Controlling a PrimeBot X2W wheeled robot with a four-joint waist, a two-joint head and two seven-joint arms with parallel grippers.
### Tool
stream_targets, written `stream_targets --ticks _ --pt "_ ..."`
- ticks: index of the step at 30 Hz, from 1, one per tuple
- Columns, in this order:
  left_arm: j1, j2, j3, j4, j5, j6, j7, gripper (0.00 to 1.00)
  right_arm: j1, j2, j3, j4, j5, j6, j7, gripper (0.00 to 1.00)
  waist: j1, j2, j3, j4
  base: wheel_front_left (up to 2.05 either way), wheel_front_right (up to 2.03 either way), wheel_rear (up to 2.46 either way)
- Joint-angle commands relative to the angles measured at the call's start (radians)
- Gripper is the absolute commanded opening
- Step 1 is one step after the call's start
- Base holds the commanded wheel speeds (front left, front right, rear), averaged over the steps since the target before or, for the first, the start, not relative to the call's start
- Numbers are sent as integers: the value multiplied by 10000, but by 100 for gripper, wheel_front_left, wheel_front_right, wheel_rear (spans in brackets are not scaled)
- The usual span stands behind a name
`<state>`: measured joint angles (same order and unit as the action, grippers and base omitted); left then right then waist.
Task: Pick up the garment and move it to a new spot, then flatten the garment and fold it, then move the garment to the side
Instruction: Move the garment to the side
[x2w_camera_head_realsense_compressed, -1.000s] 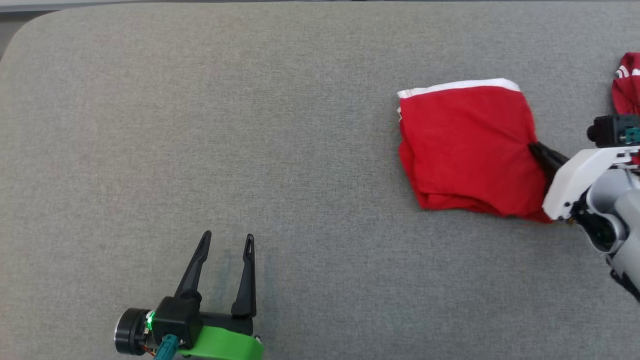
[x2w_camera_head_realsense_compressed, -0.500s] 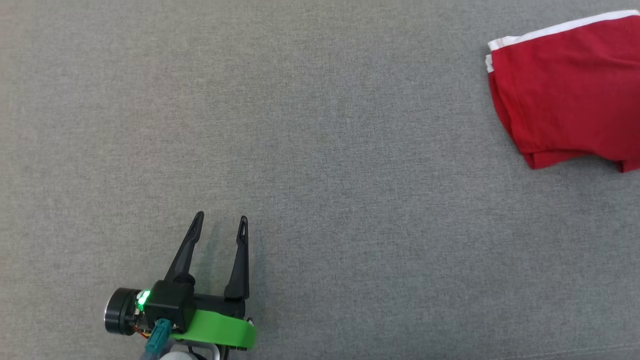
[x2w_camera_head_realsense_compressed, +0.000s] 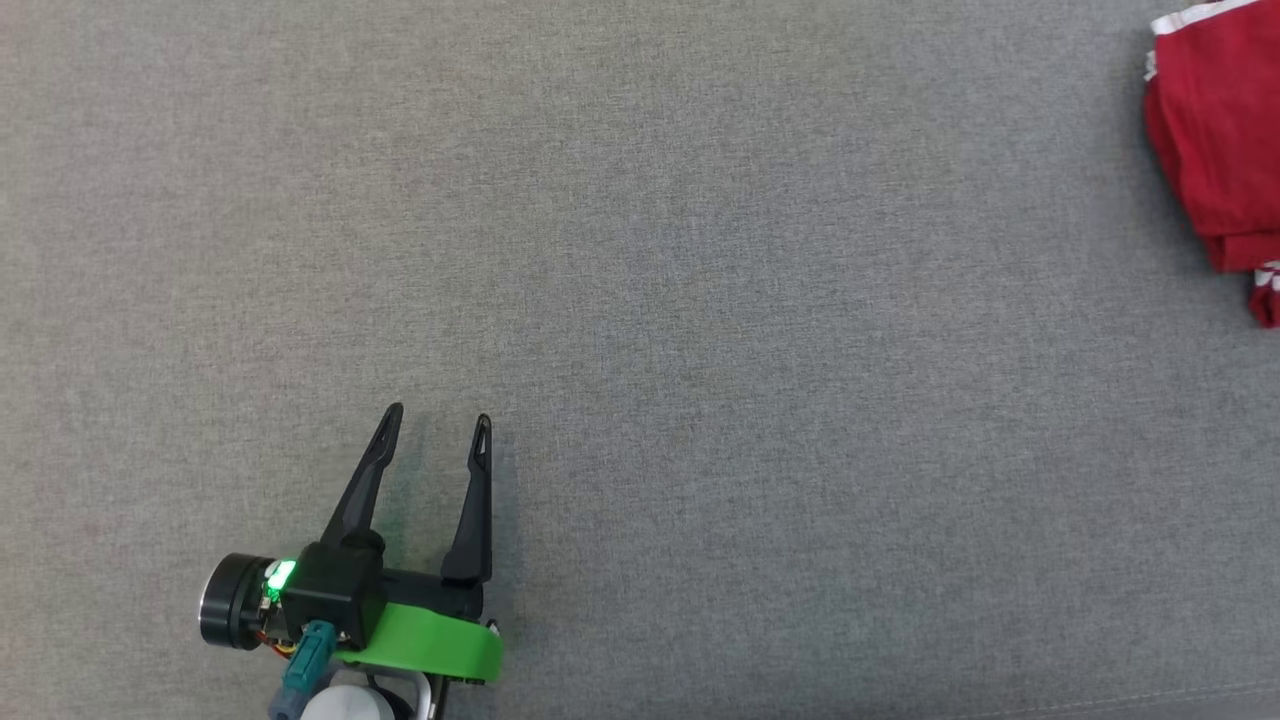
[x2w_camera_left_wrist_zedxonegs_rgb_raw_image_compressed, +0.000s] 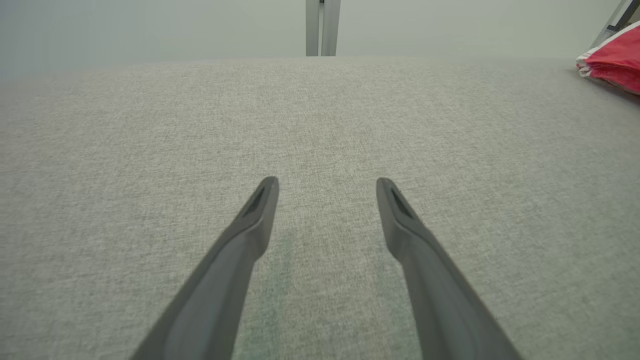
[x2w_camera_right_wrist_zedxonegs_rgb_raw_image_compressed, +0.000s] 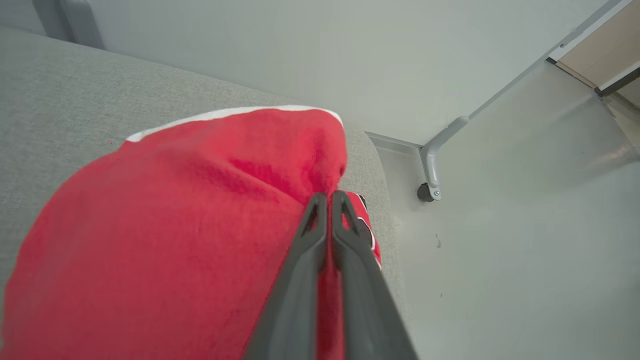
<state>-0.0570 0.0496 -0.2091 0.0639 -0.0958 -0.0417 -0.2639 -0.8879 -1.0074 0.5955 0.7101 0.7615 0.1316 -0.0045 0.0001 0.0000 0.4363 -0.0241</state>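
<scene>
Down toward the near left of the grey padded table (x2w_camera_head_realsense_compressed: 700, 300) — left gripper (x2w_camera_head_realsense_compressed: 438, 414), both dark fingers spread wide apart, bare grey weave between them, tips aimed at the far edge. Sits low over the padding; touching or just clear, hard to call. Green collar (x2w_camera_head_realsense_compressed: 430, 648) behind the fingers, small green light (x2w_camera_head_realsense_compressed: 280, 575) glowing on the black housing. From the left wrist, much the same: two fingers fanned out over open fabric, a pale metal post (x2w_camera_left_wrist_zedxonegs_rgb_raw_image_compressed: 322, 27) standing beyond the far edge against a plain wall.

Now across to the right edge — red garment (x2w_camera_head_realsense_compressed: 1215, 150), white trim along its far hem, lying in a thick folded bundle close to where the padding rounds off. Well apart from the left gripper, most of the table's width between the two. And right there on it, right gripper (x2w_camera_right_wrist_zedxonegs_rgb_raw_image_compressed: 328, 196): fingers pressed tight together, tips buried in the bundle's right-hand side, red cloth bunched and drawn up to the pinch. Clamped on the garment, by the look of it. Just past the table's edge, pale floor (x2w_camera_right_wrist_zedxonegs_rgb_raw_image_compressed: 500, 260) below, and a grey frame leg with a small black caster (x2w_camera_right_wrist_zedxonegs_rgb_raw_image_compressed: 426, 192) resting on it.
</scene>
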Motion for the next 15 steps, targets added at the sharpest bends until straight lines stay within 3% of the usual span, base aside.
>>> stream_targets --ticks 1,3,4,5,10,15 --pt "-158 21 38 -8 70 11 -1 100 114 -79 -105 87 -85 -21 -1 0 -1 0 -16 35 0 0 0" --pt "-175 21 49 -4 70 -1 -1 100 205 -129 -272 258 -110 -21 20 0 -1 0 -37 74 0 0 0" --pt "-182 21 57 -3 77 -2 -1 100 205 -116 -368 354 -162 -21 -47 91 -1 0 -48 86 0 0 0" --pt "-192 21 54 3 85 -10 -1 100 197 -48 -512 518 -221 -21 -159 100 -1 0 -75 103 0 0 0" --pt "-157 21 0 28 81 26 -1 100 56 330 -1049 1656 -1484 -21 -1046 100 -1 0 -335 176 0 0 0" --pt "146 21 -45 61 -47 122 -1 100 19 1653 -1858 2823 -3191 -20 -2318 100 -1 0 -996 200 0 0 0"
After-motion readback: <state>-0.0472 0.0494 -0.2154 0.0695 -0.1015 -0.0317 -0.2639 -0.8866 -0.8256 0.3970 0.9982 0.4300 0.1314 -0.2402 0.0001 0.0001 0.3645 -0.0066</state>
